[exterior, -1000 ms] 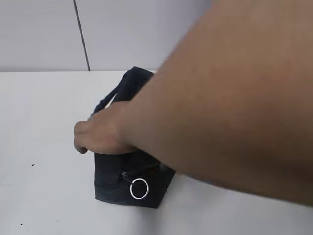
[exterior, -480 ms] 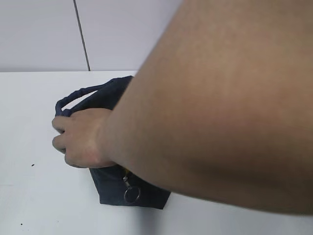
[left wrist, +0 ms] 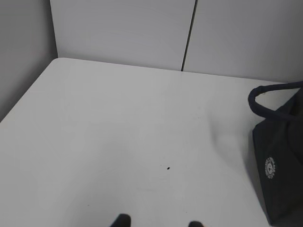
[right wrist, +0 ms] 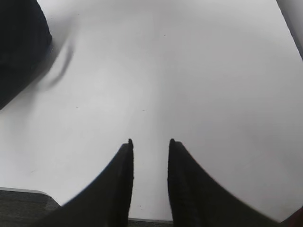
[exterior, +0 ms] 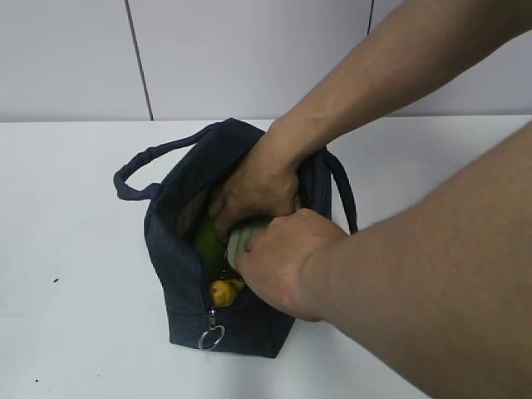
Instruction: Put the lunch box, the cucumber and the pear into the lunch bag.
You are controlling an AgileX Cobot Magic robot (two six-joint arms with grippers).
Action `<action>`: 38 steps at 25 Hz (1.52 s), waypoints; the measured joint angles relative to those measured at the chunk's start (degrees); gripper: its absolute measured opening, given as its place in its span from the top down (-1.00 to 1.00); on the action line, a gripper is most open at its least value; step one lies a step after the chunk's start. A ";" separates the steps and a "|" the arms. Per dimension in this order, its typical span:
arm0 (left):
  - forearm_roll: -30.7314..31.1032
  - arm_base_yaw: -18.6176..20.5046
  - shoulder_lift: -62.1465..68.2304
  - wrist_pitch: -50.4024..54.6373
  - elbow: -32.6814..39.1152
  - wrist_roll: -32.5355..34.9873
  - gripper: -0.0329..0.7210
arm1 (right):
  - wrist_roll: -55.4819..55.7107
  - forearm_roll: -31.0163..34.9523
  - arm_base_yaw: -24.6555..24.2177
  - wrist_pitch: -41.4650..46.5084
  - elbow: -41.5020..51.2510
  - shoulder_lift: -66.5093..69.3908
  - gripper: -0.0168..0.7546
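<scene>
The navy lunch bag (exterior: 179, 274) stands open on the white table, its ring pull (exterior: 211, 338) hanging at the near end. Inside it show the yellow-orange pear (exterior: 220, 291), the green cucumber (exterior: 204, 237) and the sage-green lid of the lunch box (exterior: 241, 237). Two human hands (exterior: 283, 266) reach into the bag and hold the lunch box. No gripper shows in the exterior view. My left gripper (left wrist: 158, 221) is open and empty over bare table, left of the bag (left wrist: 279, 179). My right gripper (right wrist: 150, 142) is open and empty, with the bag (right wrist: 19, 42) at the upper left.
The person's forearms (exterior: 432, 274) cross the right half of the exterior view. A grey panelled wall (exterior: 249, 58) stands behind the table. The table's far left corner (left wrist: 59, 61) shows in the left wrist view.
One arm covered most of the view with its hand on the bag. Now the bag's opening is in view, its left handle lies outward, and two hands are inside it.
</scene>
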 joint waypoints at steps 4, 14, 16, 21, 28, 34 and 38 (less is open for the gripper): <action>0.00 0.00 0.00 0.00 0.00 0.00 0.28 | 0.00 0.00 0.00 0.00 0.00 0.00 0.42; 0.00 0.00 0.00 0.00 0.00 0.00 0.28 | 0.00 0.08 0.00 -0.11 0.00 0.00 0.42; 0.00 0.00 0.00 0.00 0.00 0.00 0.28 | 0.00 0.08 0.00 -0.11 0.00 0.00 0.42; 0.00 0.00 0.00 0.00 0.00 0.00 0.28 | -0.08 0.23 0.00 -0.11 0.00 0.00 0.42; 0.00 0.00 0.00 0.00 0.00 0.00 0.28 | -0.08 0.25 0.00 -0.21 0.00 0.00 0.42; 0.00 0.00 0.00 0.00 0.00 0.00 0.28 | -0.08 0.25 0.00 -0.09 0.00 0.00 0.42; 0.00 0.00 0.00 0.00 0.00 0.00 0.28 | -0.08 0.25 0.00 -0.09 0.00 0.00 0.42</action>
